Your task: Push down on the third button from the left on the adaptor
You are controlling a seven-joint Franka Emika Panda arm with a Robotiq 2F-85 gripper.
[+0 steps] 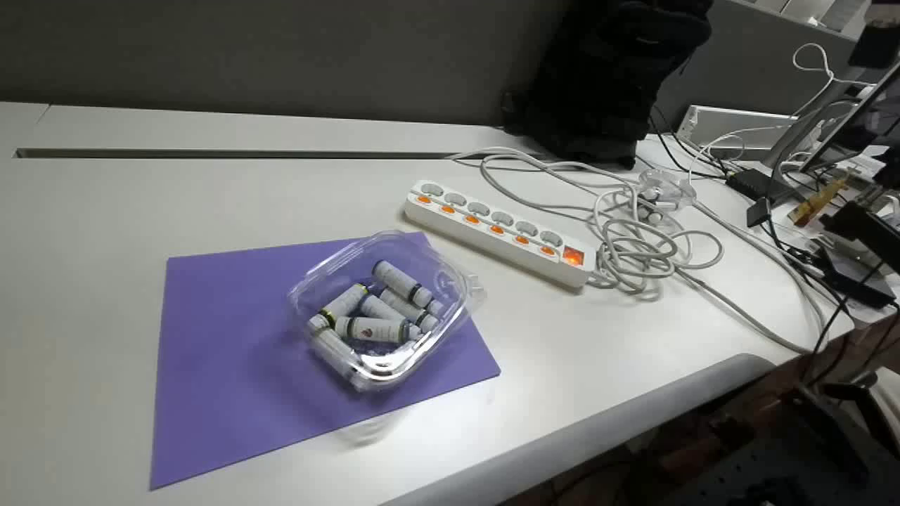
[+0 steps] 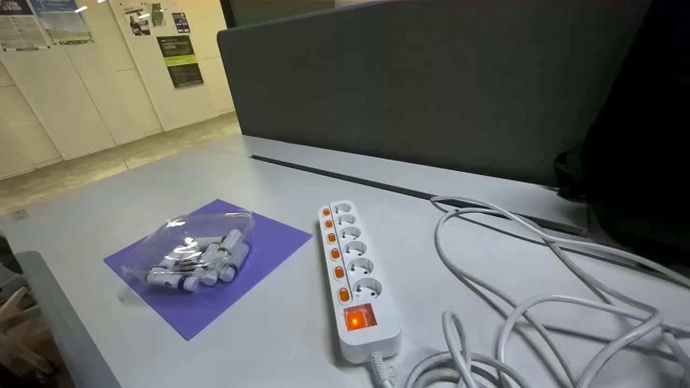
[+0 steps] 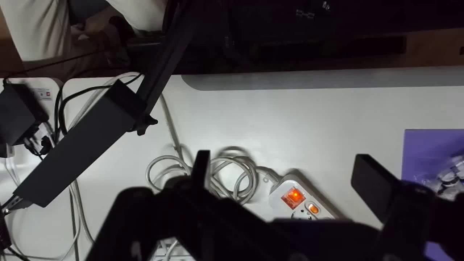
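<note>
The adaptor is a white power strip (image 1: 485,242) with a row of several orange buttons beside its sockets and a lit red switch at its cable end. It also shows in an exterior view (image 2: 358,269). The third button from the left (image 1: 472,219) is orange, and it also shows in an exterior view (image 2: 331,237). In the wrist view, only the strip's cable end (image 3: 281,195) with the red switch (image 3: 293,197) and the nearest orange button (image 3: 313,208) shows; my gripper's body hides the rest. My gripper (image 3: 285,170) is open and empty, above the table, its fingers wide apart.
A clear plastic box (image 1: 383,365) of small white bottles stands on a purple mat (image 1: 225,379) beside the strip. Coiled grey cable (image 1: 633,246) lies at the switch end. A black backpack (image 1: 605,77) leans on the grey partition (image 1: 246,56). The table's front edge (image 1: 590,429) shows.
</note>
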